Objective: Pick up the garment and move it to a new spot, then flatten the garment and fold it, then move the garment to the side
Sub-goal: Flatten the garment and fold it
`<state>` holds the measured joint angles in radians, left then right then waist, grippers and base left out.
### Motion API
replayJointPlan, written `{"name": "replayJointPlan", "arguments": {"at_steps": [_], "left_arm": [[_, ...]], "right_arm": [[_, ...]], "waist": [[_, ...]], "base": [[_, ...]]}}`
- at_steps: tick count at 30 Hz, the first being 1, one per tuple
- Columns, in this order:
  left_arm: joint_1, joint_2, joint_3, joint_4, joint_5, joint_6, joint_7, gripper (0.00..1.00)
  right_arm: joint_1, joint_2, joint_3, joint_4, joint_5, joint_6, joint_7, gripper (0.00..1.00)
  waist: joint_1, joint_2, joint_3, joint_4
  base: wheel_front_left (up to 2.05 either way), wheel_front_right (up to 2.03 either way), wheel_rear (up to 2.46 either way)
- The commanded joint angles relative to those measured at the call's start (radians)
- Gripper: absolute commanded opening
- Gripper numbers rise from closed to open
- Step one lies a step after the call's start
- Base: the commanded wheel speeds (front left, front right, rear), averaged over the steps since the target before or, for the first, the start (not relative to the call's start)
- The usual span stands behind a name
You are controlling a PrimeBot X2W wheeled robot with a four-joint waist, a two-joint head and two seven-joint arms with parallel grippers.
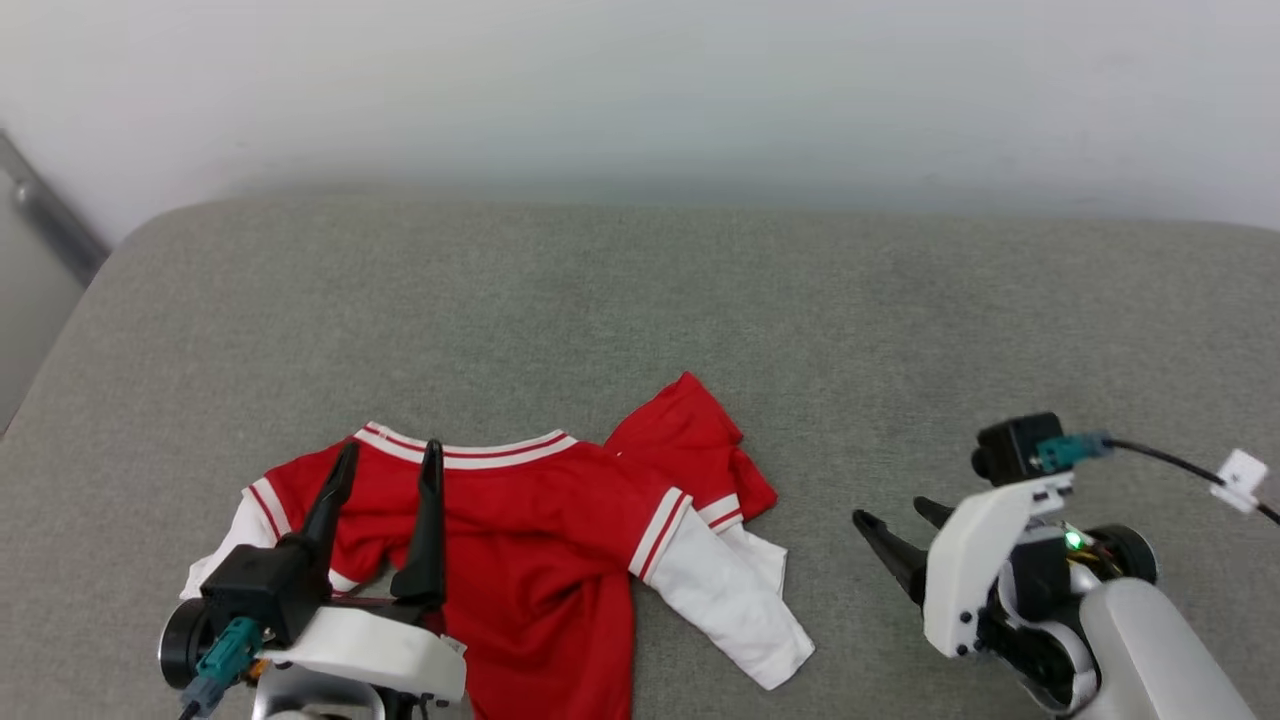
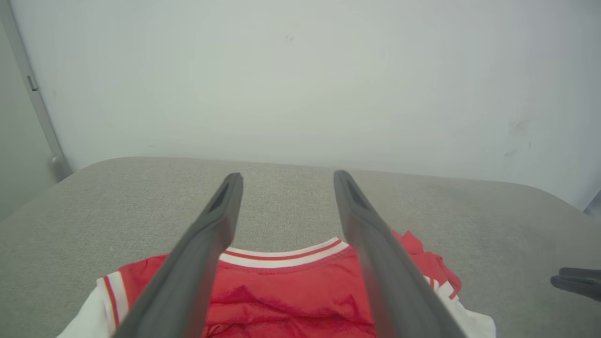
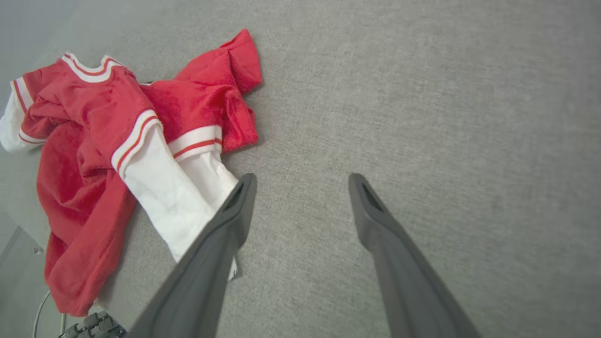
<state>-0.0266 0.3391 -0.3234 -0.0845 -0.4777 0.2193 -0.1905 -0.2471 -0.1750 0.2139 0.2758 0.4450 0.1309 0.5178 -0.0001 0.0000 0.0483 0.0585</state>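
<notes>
Toward the lower left of the head view, a red long-sleeved sweatshirt of fairly thick fabric, with white sleeves and red-and-white striped trim, lies rumpled on the grey fabric-covered surface (image 1: 700, 300). Its neckline points up the frame and its lower part runs off the bottom edge, and the right wrist view suggests that part hangs over the surface's edge. One side is bunched and doubled over beside the collar, and a white sleeve (image 1: 730, 610) sticks out toward the lower right. The left gripper (image 1: 391, 447) hovers over the shirt's chest, fingers spread wide with nothing between them; whether they touch the cloth I cannot tell. The right gripper (image 1: 890, 510), at the lower right, also has its fingers apart and empty, near the white sleeve but clear of it. No step looks finished: the shirt is neither flat nor folded, so lifting and moving it, smoothing, folding and shifting it aside all seem to lie ahead.
</notes>
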Motion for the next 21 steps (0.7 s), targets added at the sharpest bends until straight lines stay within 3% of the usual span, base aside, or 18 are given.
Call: {"name": "replayJointPlan", "arguments": {"at_steps": [1, 11, 18, 19, 21], "left_arm": [[-0.012, -0.001, -0.002, -0.004, 0.005, -0.004, -0.006, 1.0], [-0.129, -0.045, -0.039, 0.032, 0.017, -0.051, -0.037, 1.0], [-0.169, -0.074, -0.053, 0.087, 0.014, -0.078, -0.057, 1.0], [-0.171, -0.077, -0.053, 0.093, 0.014, -0.081, -0.06, 1.0], [-0.175, -0.079, -0.049, 0.104, 0.015, -0.083, -0.062, 1.0]], "right_arm": [[-0.019, -0.003, 0.007, 0.002, 0.003, 0.0, 0.003, 1.0], [-0.328, -0.031, 0.233, 0.204, 0.086, -0.001, 0.112, 1.0], [-0.379, -0.031, 0.368, 0.366, 0.168, -0.001, 0.204, 1.0], [-0.376, -0.031, 0.38, 0.385, 0.177, -0.001, 0.217, 0.75], [-0.383, -0.033, 0.4, 0.402, 0.191, -0.001, 0.216, 0.0]], "waist": [[0.0001, 0.0, 0.038, 0.034], [0.0001, 0.0, 0.194, 0.137], [0.0001, 0.0, 0.23, 0.168], [0.0001, 0.0, 0.231, 0.17], [0.0001, 0.0, 0.23, 0.168]], "base": [[0.0, 0.0, 0.0], [0.0, 0.0, 0.0], [0.0, 0.0, 0.0], [0.0, 0.0, 0.0], [0.0, 0.0, 0.0]]}}
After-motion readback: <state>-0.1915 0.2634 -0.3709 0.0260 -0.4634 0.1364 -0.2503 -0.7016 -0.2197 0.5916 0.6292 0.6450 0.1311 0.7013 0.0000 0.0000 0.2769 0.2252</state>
